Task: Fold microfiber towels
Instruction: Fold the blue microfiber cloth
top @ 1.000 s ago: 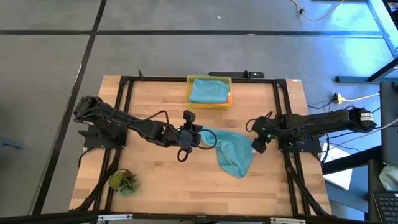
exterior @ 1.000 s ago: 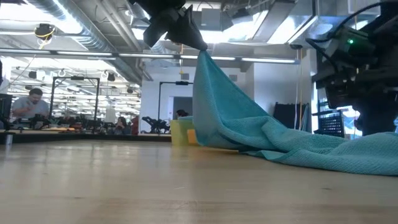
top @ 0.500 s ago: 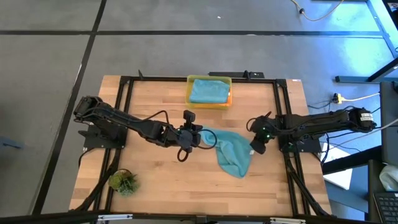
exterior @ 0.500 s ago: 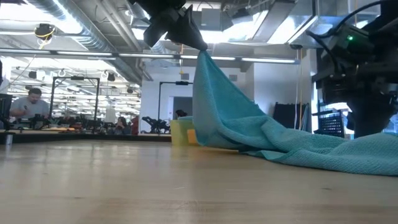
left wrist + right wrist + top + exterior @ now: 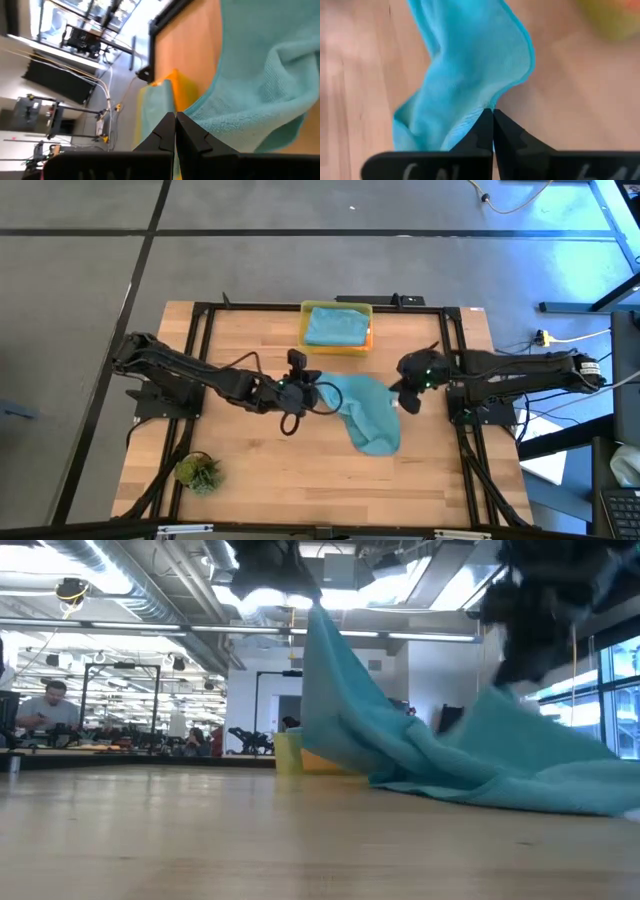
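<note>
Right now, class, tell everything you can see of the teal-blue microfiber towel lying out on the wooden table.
The teal-blue microfiber towel is soft, finely looped cloth with a stitched edge, crumpled and unfolded. The left gripper pinches one corner and the right gripper another, both raised, so the towel sags between them and its lower part trails on the wooden table.

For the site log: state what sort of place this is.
Probably a robotics lab or workshop: a wooden worktable in a black metal frame, exposed ceiling ducts, and rows of equipment benches with a seated person behind.
</note>
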Available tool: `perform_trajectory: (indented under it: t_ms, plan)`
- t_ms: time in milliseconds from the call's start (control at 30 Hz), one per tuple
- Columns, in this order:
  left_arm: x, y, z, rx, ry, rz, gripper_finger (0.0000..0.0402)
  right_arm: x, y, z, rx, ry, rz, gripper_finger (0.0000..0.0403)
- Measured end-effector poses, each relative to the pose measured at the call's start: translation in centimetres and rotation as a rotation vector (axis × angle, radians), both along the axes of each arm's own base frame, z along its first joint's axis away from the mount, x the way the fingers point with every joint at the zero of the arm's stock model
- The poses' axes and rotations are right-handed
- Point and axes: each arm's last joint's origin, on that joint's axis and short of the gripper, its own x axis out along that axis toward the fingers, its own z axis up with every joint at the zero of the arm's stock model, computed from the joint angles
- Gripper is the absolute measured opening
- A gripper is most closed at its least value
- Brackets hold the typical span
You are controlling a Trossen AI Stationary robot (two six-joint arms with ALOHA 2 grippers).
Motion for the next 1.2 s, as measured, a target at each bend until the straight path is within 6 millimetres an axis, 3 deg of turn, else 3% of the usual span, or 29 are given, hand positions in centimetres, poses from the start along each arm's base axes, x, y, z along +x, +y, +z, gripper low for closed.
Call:
perform_trajectory:
  t_ms: [367,633,800,900,1100,1200]
  plan:
    - [-4.4,1.5,6.6,0.083,-0.194,0.099,0.0000,-0.3,-0.6,12.1,-0.295,-0.121,-0.046,0.0001]
    - [-7.2,2.7,10.6,0.092,-0.362,0.131,0.0000,-1.7,-0.9,18.1,-0.443,-0.236,-0.109,0.0000]
    - [-8.3,2.1,11.3,0.060,-0.405,0.103,0.0000,-2.1,-0.8,18.9,-0.451,-0.253,-0.111,0.0000]
    - [-8.5,1.3,11.4,0.057,-0.408,0.085,0.0000,-2.1,-0.8,18.4,-0.445,-0.224,-0.107,0.0000]
    - [-8.9,-2.0,10.7,0.066,-0.380,0.017,0.0000,-1.5,0.1,17.0,-0.420,-0.182,-0.055,0.0000]
    - [-9.2,-1.7,10.3,0.124,-0.332,0.100,0.0000,-1.4,0.1,16.6,-0.437,-0.165,-0.069,0.0000]
